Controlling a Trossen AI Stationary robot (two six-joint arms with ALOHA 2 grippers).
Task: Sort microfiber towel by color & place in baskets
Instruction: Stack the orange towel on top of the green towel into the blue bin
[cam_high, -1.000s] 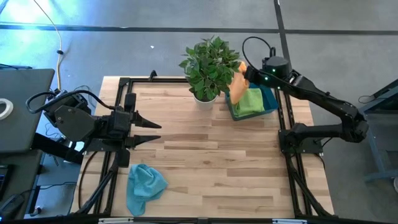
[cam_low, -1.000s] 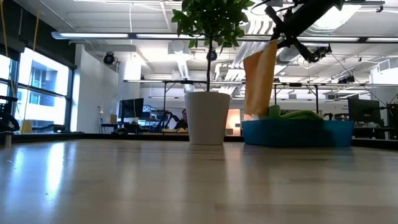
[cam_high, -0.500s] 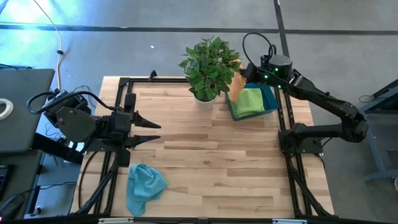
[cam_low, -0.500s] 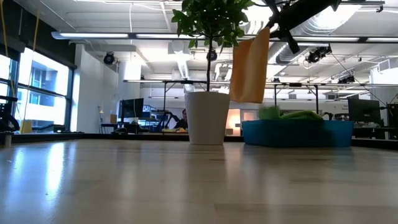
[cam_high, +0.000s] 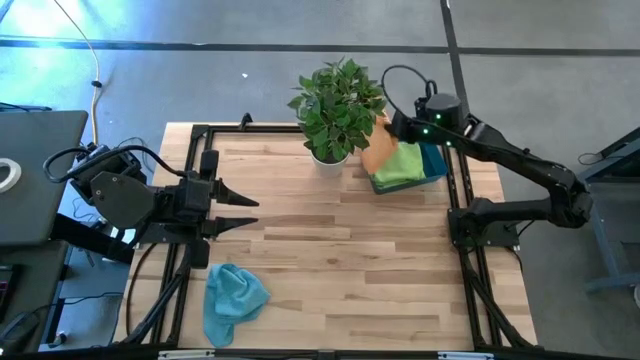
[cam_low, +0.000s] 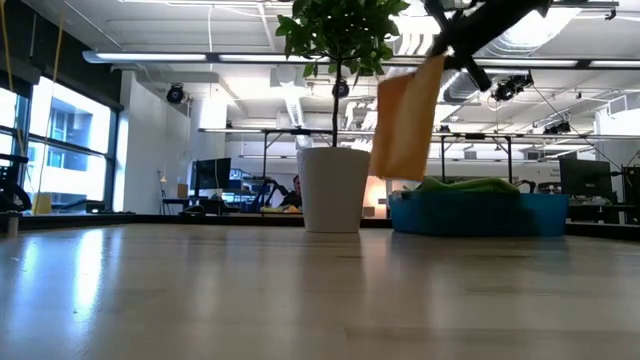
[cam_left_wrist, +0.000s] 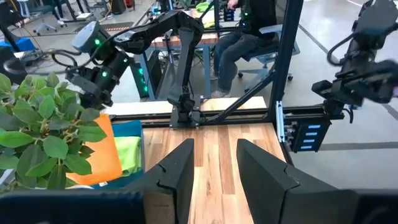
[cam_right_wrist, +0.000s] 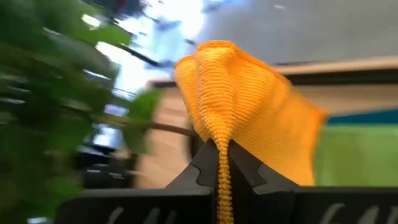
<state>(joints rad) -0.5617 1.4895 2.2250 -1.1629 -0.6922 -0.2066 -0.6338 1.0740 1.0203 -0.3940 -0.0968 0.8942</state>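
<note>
An orange towel (cam_high: 377, 152) hangs from my right gripper (cam_right_wrist: 221, 155) at the table's far right. It sits between the plant and the dark teal basket (cam_high: 436, 160), and its lower end (cam_low: 400, 170) is beside the basket's left wall (cam_low: 400, 212). A green towel (cam_high: 400, 168) lies in the basket. A light blue towel (cam_high: 232, 295) lies crumpled on the table's near left. My left gripper (cam_high: 250, 212) waits open over the table's left edge. My right gripper pinches a bunched fold at the orange towel's top (cam_right_wrist: 219, 140) between its two fingers. The fingers slant downward, coming from the table's right side. The towel hangs slack and slightly tilted below them (cam_low: 405, 120), clear of the table.
A leafy plant in a white pot (cam_low: 333, 190) stands at the far middle, right beside the hanging towel. Black frame rails (cam_high: 460, 190) run along the table's left and right sides. Bare wood lies between the two arms.
The orange towel, hanging from my shut right gripper, has swung from over the basket's left end toward the plant pot and partly back. Its lower end now hangs tilted and clear of the basket. The right wrist has turned a little.
</note>
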